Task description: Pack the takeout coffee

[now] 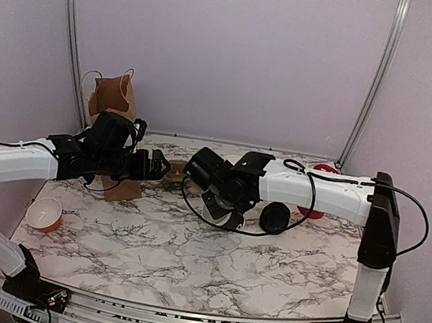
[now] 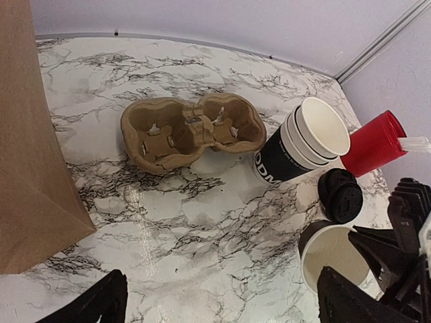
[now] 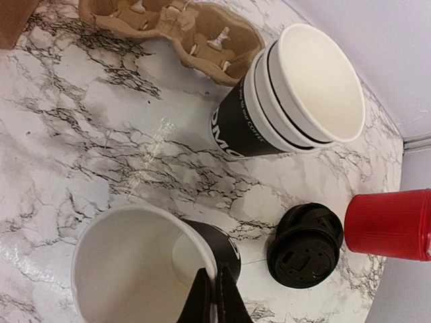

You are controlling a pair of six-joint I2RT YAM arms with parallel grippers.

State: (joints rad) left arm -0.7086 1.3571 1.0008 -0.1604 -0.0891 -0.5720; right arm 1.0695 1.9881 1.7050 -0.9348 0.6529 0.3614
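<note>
A single black paper cup (image 3: 135, 269) with white lettering and a white inside has no lid on it. My right gripper (image 3: 217, 296) is shut on its rim, one finger inside and one outside. The cup also shows under the right wrist in the top view (image 1: 226, 215) and in the left wrist view (image 2: 333, 256). A round black lid (image 3: 304, 245) lies on the table just right of it. My left gripper (image 2: 225, 299) is open and empty above the bare table, left of the cup, in front of the cardboard cup carrier (image 2: 192, 129).
A nested stack of lidless black cups (image 2: 303, 141) stands upright by the carrier. A red cup (image 2: 374, 142) stands at the right. A brown paper bag (image 1: 113, 96) stands at the back left. A small red cup (image 1: 46, 213) sits at the near left.
</note>
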